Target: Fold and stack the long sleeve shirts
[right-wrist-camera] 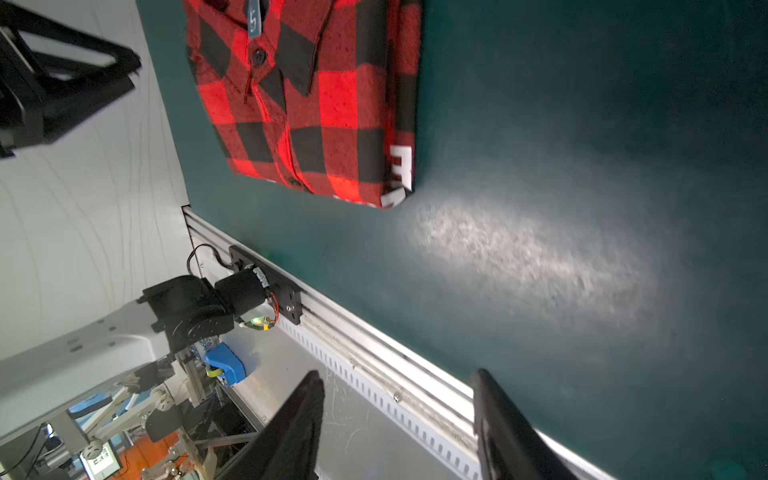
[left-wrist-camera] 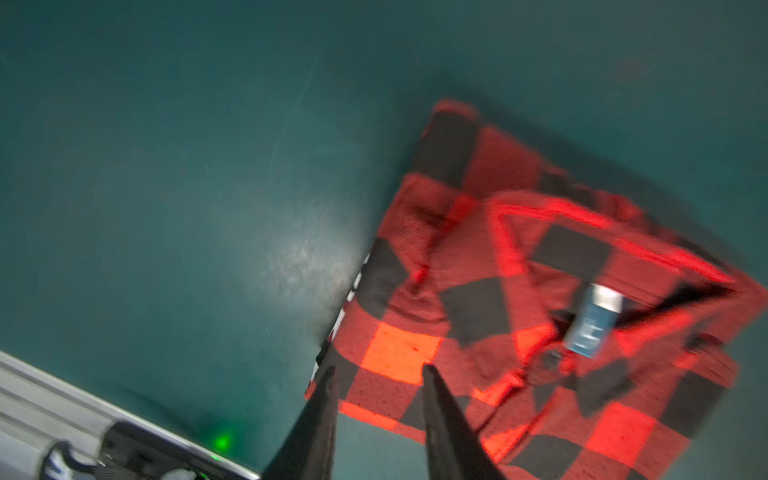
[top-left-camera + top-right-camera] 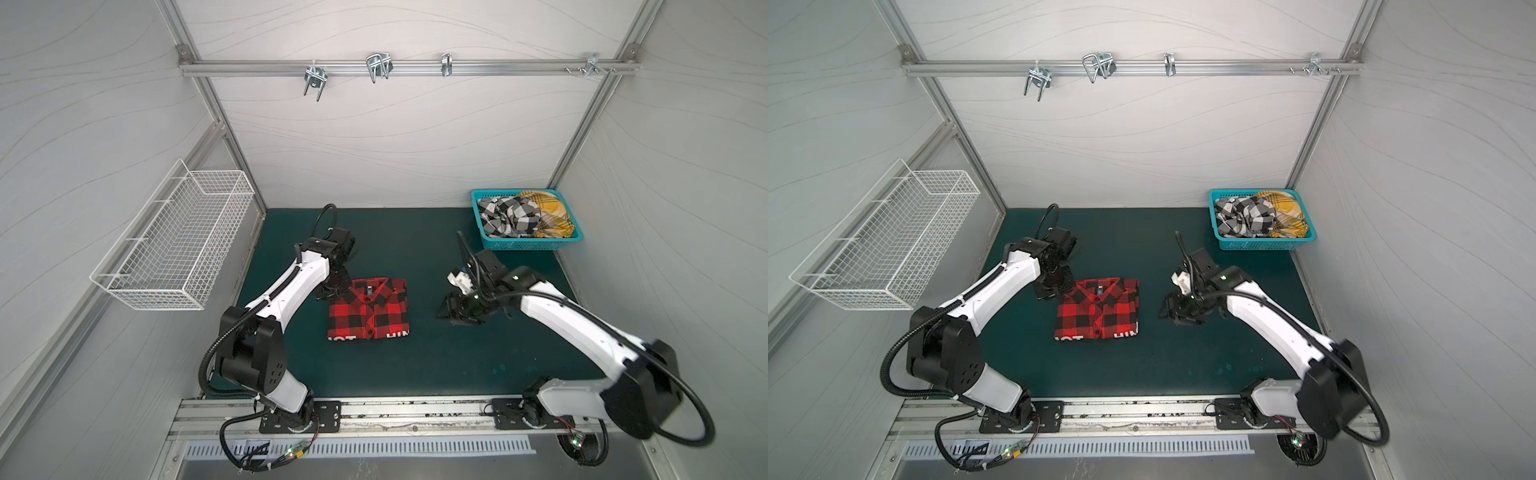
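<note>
Folded red-and-black buffalo plaid shirt (image 3: 369,309), collar up and white block letters along its near edge, lies flat on the green mat (image 3: 415,365) between your two arms. Your left gripper (image 2: 379,369) hangs over the shirt's collar-side left corner, fingers (image 2: 440,407) narrowly parted with nothing clamped between them. Your right gripper (image 1: 397,374) hovers over bare mat well to the shirt's right, spread wide and empty. In the turquoise basket (image 3: 528,246) at the far right, the black-and-white check shirt (image 3: 509,216) and yellow plaid shirt (image 3: 548,216) lie crumpled together.

Top cams overhead; wrist cams close, share shirt (image 2: 478,299).
</note>
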Robot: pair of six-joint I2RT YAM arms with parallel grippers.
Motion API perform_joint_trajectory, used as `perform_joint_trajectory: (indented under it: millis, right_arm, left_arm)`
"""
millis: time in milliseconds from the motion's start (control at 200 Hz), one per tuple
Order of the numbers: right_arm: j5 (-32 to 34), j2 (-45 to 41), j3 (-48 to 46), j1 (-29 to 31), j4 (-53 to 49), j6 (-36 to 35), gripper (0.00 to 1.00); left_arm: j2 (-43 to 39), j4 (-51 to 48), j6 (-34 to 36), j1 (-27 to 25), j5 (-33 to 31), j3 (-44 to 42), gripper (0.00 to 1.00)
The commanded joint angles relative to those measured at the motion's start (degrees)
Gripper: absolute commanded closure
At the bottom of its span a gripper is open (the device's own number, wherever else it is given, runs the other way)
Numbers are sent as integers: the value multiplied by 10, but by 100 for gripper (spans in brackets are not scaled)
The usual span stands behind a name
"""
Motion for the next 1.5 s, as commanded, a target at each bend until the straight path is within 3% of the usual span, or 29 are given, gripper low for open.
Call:
perform_joint_trajectory:
  millis: [0, 215, 370, 490, 705, 770, 840, 915, 985, 1055, 1251, 1496]
  right_arm:
    - [14, 105, 65, 22, 62, -22, 40]
    - [52, 288, 169, 42, 78, -15, 42]
    - [64, 353, 206, 55, 76, -5, 57]
    - [71, 349, 193, 58, 76, 5, 74]
    - [110, 267, 103, 51, 61, 21, 90]
    - [134, 233, 71, 41, 47, 23, 89]
    - [155, 194, 44, 23, 23, 16, 83]
    - [176, 155, 40, 10, -5, 0, 72]
    - [195, 119, 53, 2, -26, -12, 56]
    - [182, 111, 73, -4, -26, -33, 48]
    - [145, 201, 157, 1, -32, -64, 45]
    - [147, 287, 199, -12, -16, -60, 52]
  left_arm:
    - [27, 82, 52, 36, 72, -19, 75]
    - [126, 129, 72, 54, 119, 5, 86]
    - [158, 154, 64, 53, 148, 10, 88]
    - [165, 171, 59, 41, 166, -6, 88]
    - [144, 222, 11, -26, 202, -81, 88]
    - [130, 231, -6, -55, 215, -96, 85]
    - [102, 233, -20, -72, 225, -100, 71]
    - [62, 210, -23, -70, 214, -81, 57]
    - [33, 171, -7, -63, 178, -46, 50]
    - [18, 144, 8, -51, 166, -18, 52]
    - [24, 164, 4, -52, 243, -21, 74]
    - [77, 260, -12, -79, 334, -13, 75]
